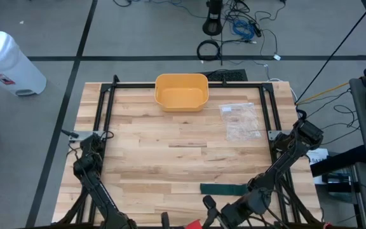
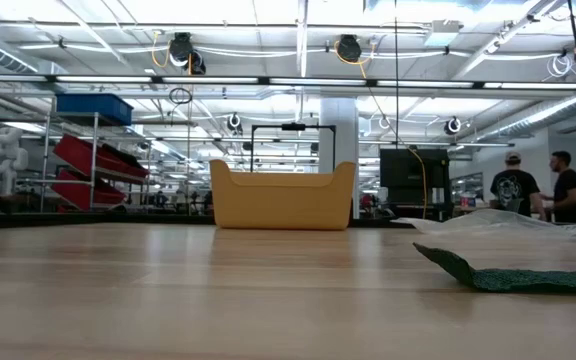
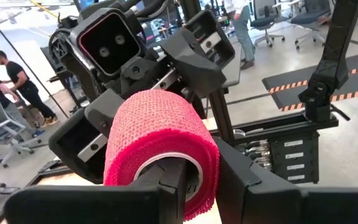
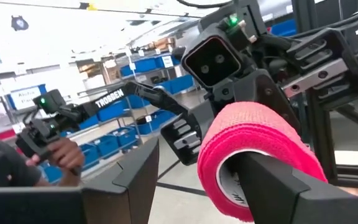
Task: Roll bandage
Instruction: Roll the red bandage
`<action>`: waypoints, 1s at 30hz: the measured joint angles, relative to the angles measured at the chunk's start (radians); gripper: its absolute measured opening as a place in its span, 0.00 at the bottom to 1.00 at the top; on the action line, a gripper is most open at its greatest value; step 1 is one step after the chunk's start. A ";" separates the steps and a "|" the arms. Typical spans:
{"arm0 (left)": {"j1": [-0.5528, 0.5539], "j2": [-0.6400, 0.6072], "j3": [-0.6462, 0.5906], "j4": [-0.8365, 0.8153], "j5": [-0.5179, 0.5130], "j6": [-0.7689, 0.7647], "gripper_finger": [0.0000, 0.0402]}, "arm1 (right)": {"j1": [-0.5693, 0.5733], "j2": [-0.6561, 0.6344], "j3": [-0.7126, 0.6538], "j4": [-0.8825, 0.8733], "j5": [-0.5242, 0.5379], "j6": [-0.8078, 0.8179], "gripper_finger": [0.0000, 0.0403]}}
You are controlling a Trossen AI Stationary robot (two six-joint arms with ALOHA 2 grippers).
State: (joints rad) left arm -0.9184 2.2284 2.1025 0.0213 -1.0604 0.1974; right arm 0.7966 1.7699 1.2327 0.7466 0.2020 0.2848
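Note:
A pink bandage roll (image 3: 160, 140) with a white core is held in the air at the table's near edge, and shows as a red spot (image 1: 194, 224) in the high view. My left gripper (image 3: 210, 180) is shut on it. My right gripper (image 4: 191, 168) faces it from the opposite side and is open. One right finger (image 4: 272, 186) is at the roll's (image 4: 253, 149) other open end, and the other (image 4: 135, 180) stands well off to the side. A dark green strip (image 1: 224, 189) lies flat on the table near the front right. My left gripper has one finger (image 3: 166, 186) in the roll's hollow core and the other (image 3: 253, 180) outside, with the roll's wall (image 3: 207, 177) pinched between them. The fingers come in level, along the roll's axis. The roll is lifted clear of the table. My right gripper has one finger at the mouth of the roll's hollow (image 4: 232, 186); whether it touches the roll I cannot tell.
A yellow bin (image 1: 182, 91) stands at the far middle of the table. A clear plastic bag (image 1: 240, 121) lies at the far right. Black frame rails (image 1: 107, 108) run along the table's sides. People stand in the room beyond.

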 joint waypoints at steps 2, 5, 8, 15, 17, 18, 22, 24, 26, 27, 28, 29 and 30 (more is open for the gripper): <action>0.000 0.000 0.000 -0.008 -0.001 -0.002 0.16 | -0.003 0.000 0.000 0.008 0.000 0.002 0.49; 0.000 0.000 0.000 -0.011 -0.003 0.000 0.16 | -0.008 0.000 0.000 0.014 -0.001 0.002 0.49; 0.000 0.000 0.000 -0.015 -0.004 0.000 0.16 | -0.010 0.001 0.000 0.021 -0.001 0.011 0.49; -0.006 0.000 0.000 -0.023 0.001 0.041 0.16 | -0.016 0.001 0.000 0.025 -0.027 0.094 0.49; -0.007 0.000 0.000 -0.023 0.005 0.060 0.16 | -0.018 0.001 0.000 0.027 -0.044 0.133 0.49; -0.008 0.000 0.000 -0.023 0.006 0.075 0.16 | -0.020 0.001 0.000 0.028 -0.049 0.156 0.49; -0.011 0.000 0.000 -0.027 0.006 0.104 0.16 | -0.030 0.001 0.000 0.001 -0.071 0.237 0.49; -0.011 0.000 0.000 -0.030 0.006 0.103 0.16 | -0.033 -0.002 0.001 -0.050 -0.078 0.243 0.49; -0.013 0.002 -0.001 -0.034 0.006 0.097 0.16 | -0.032 -0.002 0.001 -0.102 -0.078 0.223 0.49; -0.014 0.002 -0.002 -0.034 0.007 0.096 0.16 | -0.030 -0.003 0.001 -0.122 -0.078 0.208 0.49; -0.015 0.003 -0.002 -0.034 0.008 0.092 0.16 | -0.030 -0.003 0.001 -0.140 -0.079 0.191 0.49; -0.016 0.003 -0.002 -0.033 0.008 0.084 0.16 | -0.029 -0.003 0.002 -0.149 -0.079 0.172 0.49; -0.017 0.003 -0.002 -0.031 0.008 0.073 0.16 | -0.027 -0.003 0.002 -0.152 -0.079 0.155 0.49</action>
State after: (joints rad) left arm -0.9352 2.2311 2.1002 -0.0100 -1.0527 0.2705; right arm 0.7691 1.7672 1.2343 0.5949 0.1226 0.4401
